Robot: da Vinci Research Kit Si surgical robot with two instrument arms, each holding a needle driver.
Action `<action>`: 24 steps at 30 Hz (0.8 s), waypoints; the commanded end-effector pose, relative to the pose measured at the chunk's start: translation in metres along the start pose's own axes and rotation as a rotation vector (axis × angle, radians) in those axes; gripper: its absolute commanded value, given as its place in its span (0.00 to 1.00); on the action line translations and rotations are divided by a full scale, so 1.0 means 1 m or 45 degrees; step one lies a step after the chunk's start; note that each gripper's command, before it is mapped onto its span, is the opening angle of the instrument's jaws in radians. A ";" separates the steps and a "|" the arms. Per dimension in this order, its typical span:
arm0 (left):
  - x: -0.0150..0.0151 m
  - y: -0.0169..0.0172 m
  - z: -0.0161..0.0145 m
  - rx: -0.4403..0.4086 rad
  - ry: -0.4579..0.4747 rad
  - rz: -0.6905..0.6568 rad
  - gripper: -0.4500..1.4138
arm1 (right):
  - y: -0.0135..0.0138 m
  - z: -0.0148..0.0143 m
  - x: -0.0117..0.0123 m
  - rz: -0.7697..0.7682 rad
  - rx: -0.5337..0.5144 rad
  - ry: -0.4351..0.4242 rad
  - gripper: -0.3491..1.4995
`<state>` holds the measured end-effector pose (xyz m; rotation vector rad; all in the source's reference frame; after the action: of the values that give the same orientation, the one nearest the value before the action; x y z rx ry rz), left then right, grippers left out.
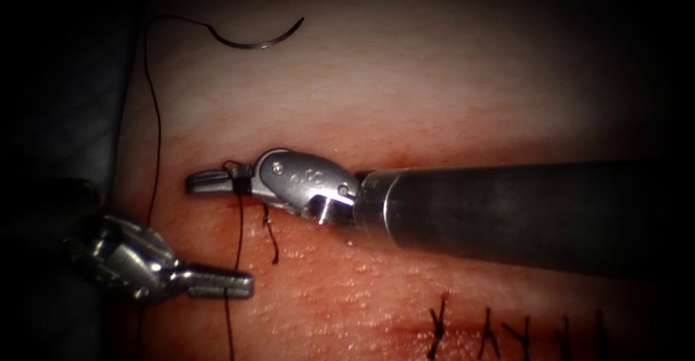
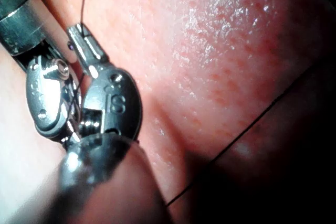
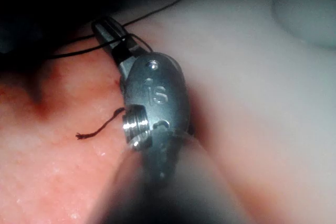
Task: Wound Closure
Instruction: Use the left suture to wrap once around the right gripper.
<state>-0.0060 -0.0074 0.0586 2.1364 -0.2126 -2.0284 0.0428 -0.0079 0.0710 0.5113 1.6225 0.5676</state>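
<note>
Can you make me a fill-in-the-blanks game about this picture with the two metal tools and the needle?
1. The curved needle lies loose on the tissue, held by ____ tool.
2. The right tool has its jaws wrapped in the ____.
3. The left tool comes in from the picture's ____ side.
4. The finished stitches sit at the ____ right of the endoscope view.

Missing words: neither; thread; left; lower

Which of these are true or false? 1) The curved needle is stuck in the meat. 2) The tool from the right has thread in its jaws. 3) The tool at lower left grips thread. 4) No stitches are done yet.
1) False: the needle lies free on the tissue, held by neither tool.
2) False: the thread is wound around the right tool's jaws, not gripped in them.
3) True: the left tool is shut on the same thread.
4) False: finished stitches cross the cut at lower right.
</note>
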 end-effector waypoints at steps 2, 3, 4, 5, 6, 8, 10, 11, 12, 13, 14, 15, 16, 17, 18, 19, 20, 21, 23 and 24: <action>-0.0009 0.0000 0.0003 -0.001 0.002 0.002 0.00 | 0.0004 0.0005 -0.0007 0.025 0.018 0.031 0.00; -0.0016 0.0000 -0.0001 -0.003 0.004 -0.006 0.00 | 0.0009 0.0001 -0.0011 0.091 0.045 0.084 0.00; -0.0024 -0.0001 -0.0005 -0.004 0.002 -0.014 0.00 | 0.0013 -0.0001 -0.0015 0.148 0.067 0.141 0.00; -0.0028 -0.0002 -0.0006 -0.004 0.003 -0.014 0.00 | 0.0015 -0.0003 -0.0017 0.174 0.079 0.168 0.00; -0.0032 -0.0002 -0.0007 -0.004 0.003 -0.021 0.00 | 0.0016 -0.0004 -0.0018 0.193 0.090 0.194 0.00; -0.0048 -0.0004 -0.0009 0.006 0.009 -0.034 0.00 | 0.0019 -0.0006 -0.0018 0.215 0.132 0.263 0.00; -0.0057 -0.0004 -0.0010 0.008 0.014 -0.038 0.00 | 0.0018 -0.0006 -0.0016 0.218 0.141 0.270 0.00; -0.0065 -0.0003 -0.0010 0.011 0.018 -0.042 0.00 | 0.0017 -0.0004 -0.0014 0.221 0.152 0.276 0.00; -0.0071 -0.0003 -0.0011 0.010 0.020 -0.047 0.00 | 0.0015 -0.0003 -0.0013 0.223 0.159 0.278 0.00; -0.0075 -0.0003 -0.0011 0.012 0.023 -0.046 0.00 | 0.0014 -0.0003 -0.0012 0.225 0.169 0.280 0.00; -0.0084 -0.0003 -0.0014 0.024 0.031 -0.058 0.00 | 0.0012 -0.0002 -0.0009 0.231 0.187 0.288 0.00; -0.0088 -0.0003 -0.0015 0.027 0.034 -0.064 0.00 | 0.0010 -0.0002 -0.0007 0.233 0.198 0.290 0.00; -0.0092 -0.0004 -0.0016 0.029 0.037 -0.071 0.00 | 0.0009 -0.0002 -0.0006 0.236 0.211 0.292 0.00; -0.0100 -0.0005 -0.0020 0.042 0.045 -0.084 0.00 | 0.0007 -0.0003 -0.0003 0.242 0.237 0.300 0.00; -0.0102 -0.0006 -0.0021 0.044 0.047 -0.092 0.00 | 0.0006 -0.0003 -0.0002 0.244 0.246 0.306 0.00; -0.0109 -0.0007 -0.0024 0.055 0.049 -0.106 0.00 | 0.0005 -0.0004 0.0002 0.251 0.256 0.316 0.00; -0.0112 -0.0008 -0.0025 0.062 0.049 -0.114 0.00 | 0.0004 -0.0005 0.0003 0.254 0.263 0.322 0.00; -0.0114 -0.0008 -0.0026 0.066 0.048 -0.129 0.00 | 0.0004 -0.0005 0.0004 0.256 0.269 0.323 0.00; -0.0119 -0.0009 -0.0029 0.083 0.046 -0.151 0.00 | 0.0002 -0.0008 0.0008 0.263 0.293 0.339 0.00; -0.0122 -0.0010 -0.0031 0.091 0.043 -0.166 0.00 | 0.0002 -0.0008 0.0009 0.273 0.304 0.339 0.00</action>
<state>-0.0030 -0.0035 0.0699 2.2895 -0.1435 -2.0881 0.0413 -0.0074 0.0701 0.8232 1.9155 0.6241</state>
